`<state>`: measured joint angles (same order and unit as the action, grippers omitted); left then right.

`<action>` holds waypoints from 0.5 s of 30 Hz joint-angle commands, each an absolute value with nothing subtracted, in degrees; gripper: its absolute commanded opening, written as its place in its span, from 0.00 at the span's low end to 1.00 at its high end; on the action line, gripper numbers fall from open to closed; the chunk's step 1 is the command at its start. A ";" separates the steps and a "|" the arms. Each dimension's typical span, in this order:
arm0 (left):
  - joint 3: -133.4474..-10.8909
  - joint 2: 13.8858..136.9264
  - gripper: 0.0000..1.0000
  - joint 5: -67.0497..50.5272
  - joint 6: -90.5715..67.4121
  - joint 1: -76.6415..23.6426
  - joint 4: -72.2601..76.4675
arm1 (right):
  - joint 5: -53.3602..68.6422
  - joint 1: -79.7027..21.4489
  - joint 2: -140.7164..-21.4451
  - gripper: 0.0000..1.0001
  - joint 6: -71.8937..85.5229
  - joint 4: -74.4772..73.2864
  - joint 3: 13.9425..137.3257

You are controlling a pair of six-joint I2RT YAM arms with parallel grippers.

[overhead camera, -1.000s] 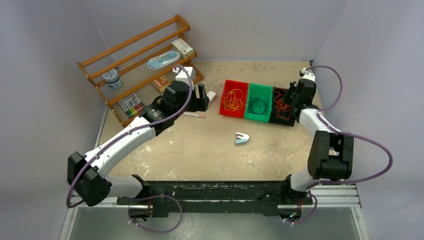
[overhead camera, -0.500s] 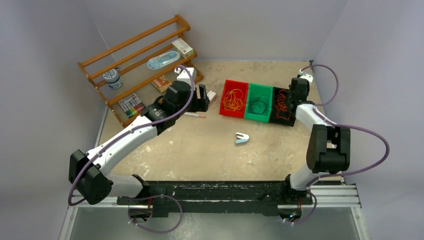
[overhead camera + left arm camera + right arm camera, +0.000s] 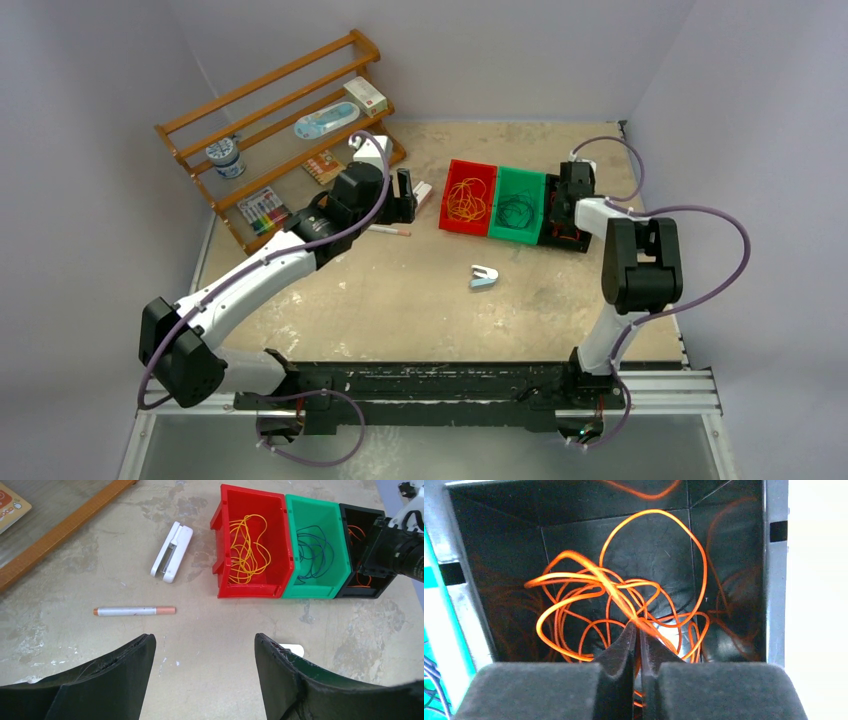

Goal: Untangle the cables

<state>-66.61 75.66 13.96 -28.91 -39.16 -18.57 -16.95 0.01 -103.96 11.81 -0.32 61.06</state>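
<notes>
The right gripper [image 3: 638, 632] is pinched tight on a strand of the red-orange cable [image 3: 611, 591] inside the black bin [image 3: 494, 560]. I would lift slowly and straight, so the loops slide free instead of cinching. That pinch shows only in the right wrist view. The left gripper [image 3: 204, 655] hangs with jaws apart over the table [image 3: 225, 625], and its camera shows the orange cable [image 3: 247, 550] in the red bin [image 3: 284, 550] and the dark cable [image 3: 312, 555] in the green bin [image 3: 315, 591].
</notes>
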 commanded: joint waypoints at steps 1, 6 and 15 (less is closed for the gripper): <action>-66.30 76.38 0.72 17.72 -29.31 -39.32 -18.34 | -16.44 0.13 -101.75 0.11 11.58 -0.75 62.75; -65.97 76.11 0.81 23.09 -30.81 -39.15 -19.74 | -15.31 0.09 -93.94 0.38 12.08 1.32 60.84; -65.08 71.83 0.84 33.24 -29.44 -38.97 -19.84 | -15.60 0.09 -77.18 0.73 11.62 4.54 58.32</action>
